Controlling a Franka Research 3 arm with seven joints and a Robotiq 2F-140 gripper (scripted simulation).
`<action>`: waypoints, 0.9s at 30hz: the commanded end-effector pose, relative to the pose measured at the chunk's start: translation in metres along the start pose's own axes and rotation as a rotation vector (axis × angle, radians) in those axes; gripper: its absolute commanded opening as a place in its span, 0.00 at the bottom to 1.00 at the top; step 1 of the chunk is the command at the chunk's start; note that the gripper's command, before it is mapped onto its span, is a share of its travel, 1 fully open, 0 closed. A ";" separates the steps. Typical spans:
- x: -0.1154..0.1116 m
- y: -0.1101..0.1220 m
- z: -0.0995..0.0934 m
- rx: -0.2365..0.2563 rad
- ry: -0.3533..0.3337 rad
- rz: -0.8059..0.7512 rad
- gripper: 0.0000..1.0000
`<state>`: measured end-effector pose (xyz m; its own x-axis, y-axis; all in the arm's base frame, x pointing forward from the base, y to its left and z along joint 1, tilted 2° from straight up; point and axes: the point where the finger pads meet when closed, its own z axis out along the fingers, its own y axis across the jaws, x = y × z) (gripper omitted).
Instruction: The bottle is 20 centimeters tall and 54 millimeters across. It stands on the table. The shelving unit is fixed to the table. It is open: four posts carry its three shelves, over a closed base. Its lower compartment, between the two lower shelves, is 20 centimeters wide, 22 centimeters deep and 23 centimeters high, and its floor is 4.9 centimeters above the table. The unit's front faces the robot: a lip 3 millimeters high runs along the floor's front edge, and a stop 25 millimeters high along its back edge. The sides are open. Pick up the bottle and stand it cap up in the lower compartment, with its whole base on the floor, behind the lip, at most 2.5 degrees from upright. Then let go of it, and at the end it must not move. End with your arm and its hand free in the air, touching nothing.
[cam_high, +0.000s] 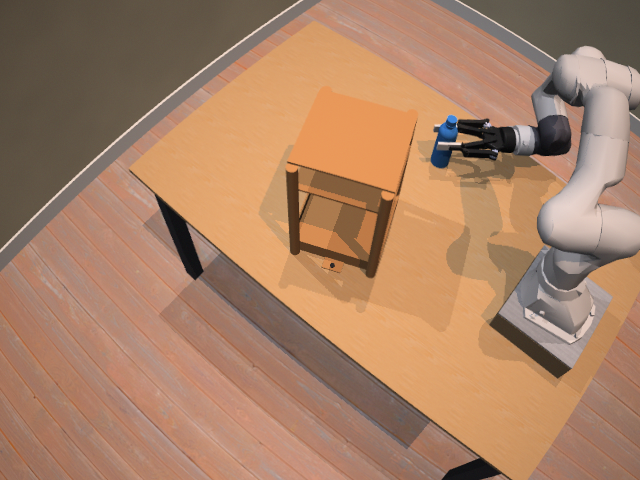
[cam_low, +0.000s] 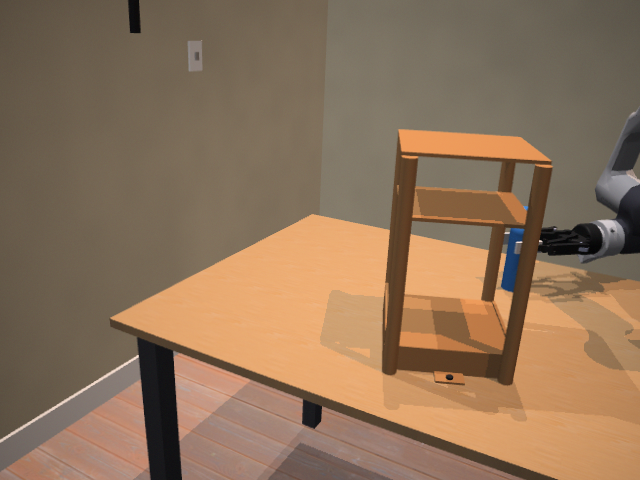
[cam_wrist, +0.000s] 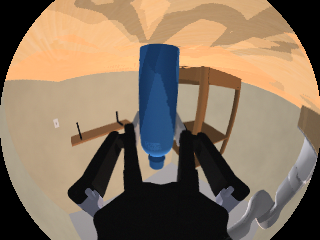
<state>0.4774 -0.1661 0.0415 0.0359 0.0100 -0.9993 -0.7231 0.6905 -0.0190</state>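
Observation:
The blue bottle (cam_high: 443, 140) (cam_low: 512, 263) (cam_wrist: 159, 100) stands upright on the table (cam_high: 232, 144), cap up, behind the shelving unit as the exterior camera sees it. My gripper (cam_high: 448, 137) (cam_wrist: 157, 118) reaches in level from the side, and its fingers are shut on the bottle's upper body. In the exterior view a front post hides part of the bottle and the fingertips. The wooden shelving unit (cam_high: 356, 135) (cam_low: 467, 145) stands mid-table. Its lower compartment (cam_high: 338, 227) (cam_low: 449, 315) is empty.
A small brown tag with a black dot (cam_high: 332, 265) (cam_low: 448, 377) lies on the table at the foot of the unit. The robot's base (cam_high: 555, 310) stands on a grey block at the table's right end.

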 end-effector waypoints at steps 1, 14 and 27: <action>0.001 -0.001 0.001 0.002 0.002 -0.007 0.00; 0.000 -0.001 0.001 0.002 0.002 -0.007 0.00; -0.018 -0.001 0.001 0.002 0.002 -0.007 0.00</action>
<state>0.4770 -0.1654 0.0524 0.0404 0.0023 -0.9992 -0.7224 0.6910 -0.0276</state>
